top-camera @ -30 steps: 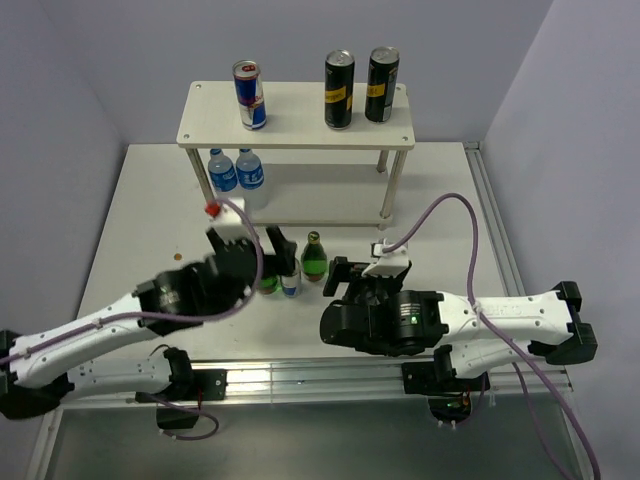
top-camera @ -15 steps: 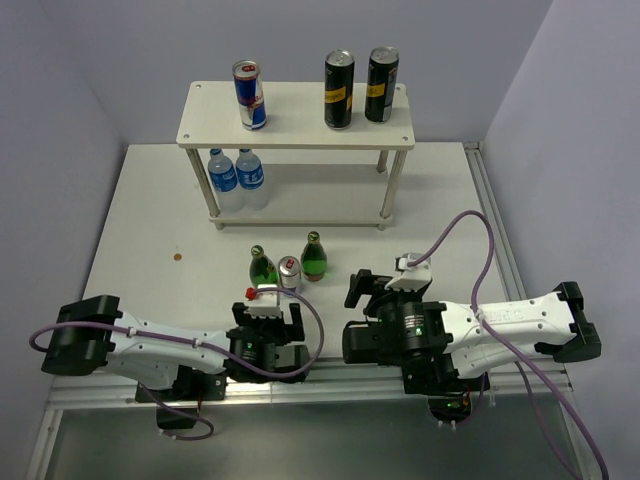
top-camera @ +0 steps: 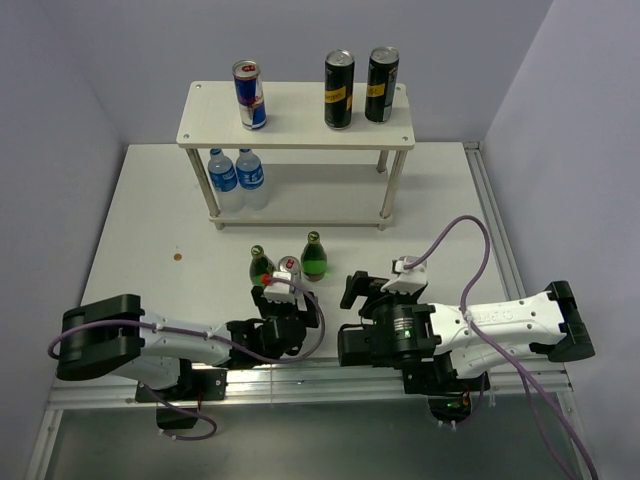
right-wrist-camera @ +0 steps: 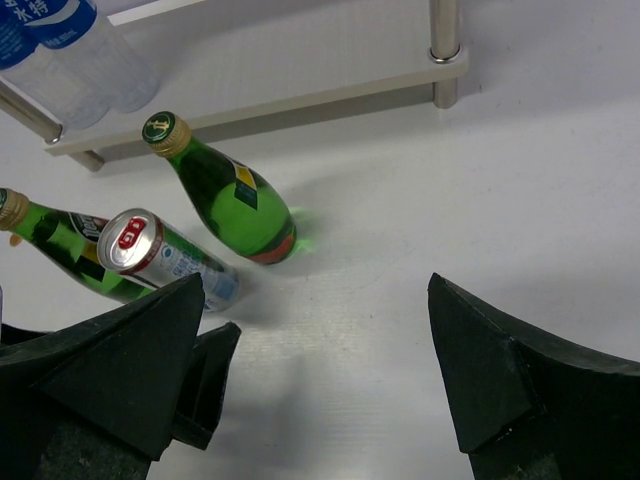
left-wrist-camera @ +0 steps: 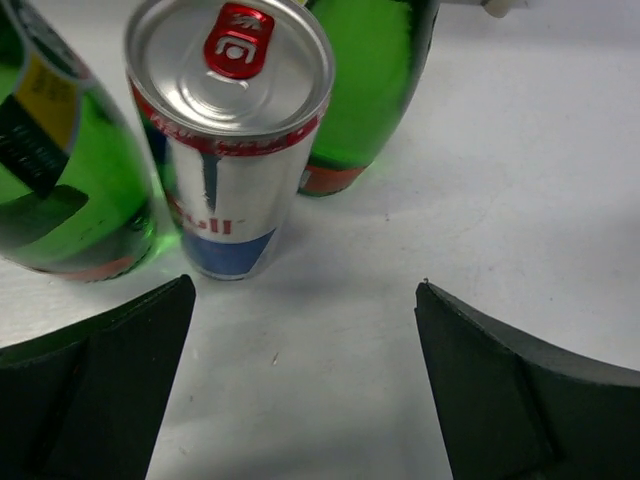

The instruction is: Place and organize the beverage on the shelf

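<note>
The left gripper (left-wrist-camera: 303,300) is spread wide and nothing is held in it. The slim silver-and-blue can (left-wrist-camera: 230,130) is seen upright on the table (top-camera: 150,220) just ahead of it, set a little toward the left finger rather than centred in the gap. Its long axis is vertical, so a sideways grasp across its round wall is judged to be needed.

The can is closely flanked by two green glass bottles: the left-hand bottle (left-wrist-camera: 60,170) almost touching it, the right-hand bottle (left-wrist-camera: 365,90) just behind and beside it. A finger could be knocked against the glass here.

The right gripper (right-wrist-camera: 318,285) is likewise opened wide and empty. It is placed farther from the can, so the left arm is judged the nearer one.

The can is smooth thin metal with a red tab. The bottles are glossy and pear-shaped, narrowed to capped necks.

On the top board of the shelf (top-camera: 295,115), pale and flat on thin metal legs, a matching can (top-camera: 249,95) and two black cans (top-camera: 339,90) are already stood. Two water bottles (top-camera: 236,172) are kept on the lower tier.
</note>
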